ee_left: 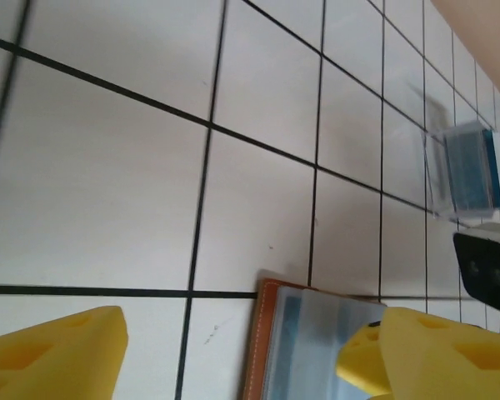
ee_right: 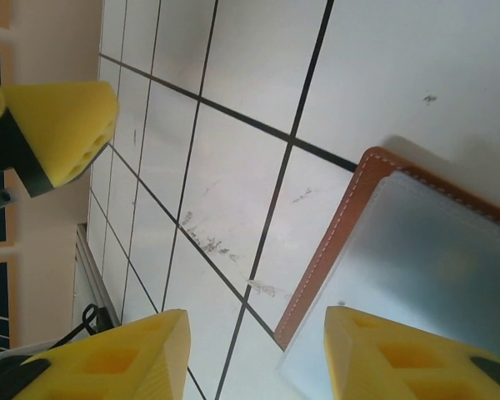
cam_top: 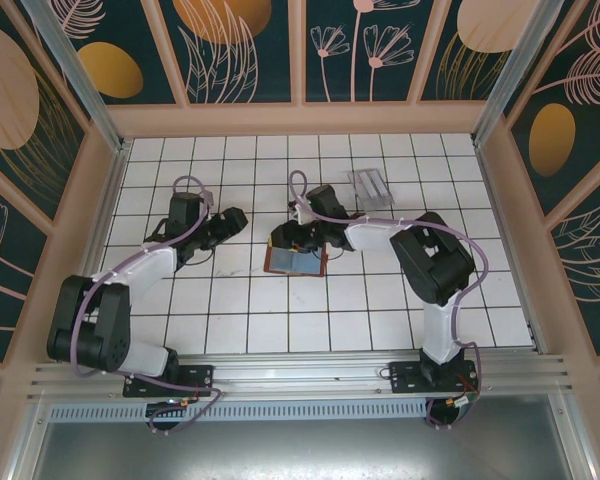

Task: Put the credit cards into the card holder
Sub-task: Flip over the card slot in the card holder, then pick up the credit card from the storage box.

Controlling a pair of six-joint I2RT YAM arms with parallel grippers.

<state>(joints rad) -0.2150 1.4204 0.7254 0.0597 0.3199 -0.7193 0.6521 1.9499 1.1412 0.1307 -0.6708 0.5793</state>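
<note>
The card holder point(cam_top: 296, 262) lies open on the white tiles, brown stitched edge out, with a bluish card under its clear sleeve point(ee_left: 333, 333). In the right wrist view the holder's point(ee_right: 350, 233) corner and sleeve reach under one yellow finger. More blue credit cards point(ee_left: 471, 171) stand in a clear tray further off. My left gripper point(cam_top: 230, 222) hovers just left of the holder, its jaws point(ee_left: 233, 354) wide apart and empty. My right gripper point(cam_top: 290, 236) hangs over the holder's far left corner, jaws point(ee_right: 258, 342) apart with bare tile between them.
The clear greyish tray point(cam_top: 370, 188) sits at the back, right of centre. The left gripper's yellow finger point(ee_right: 62, 133) shows close by in the right wrist view. Wooden walls ring the tiled floor; open tiles lie in front of the holder.
</note>
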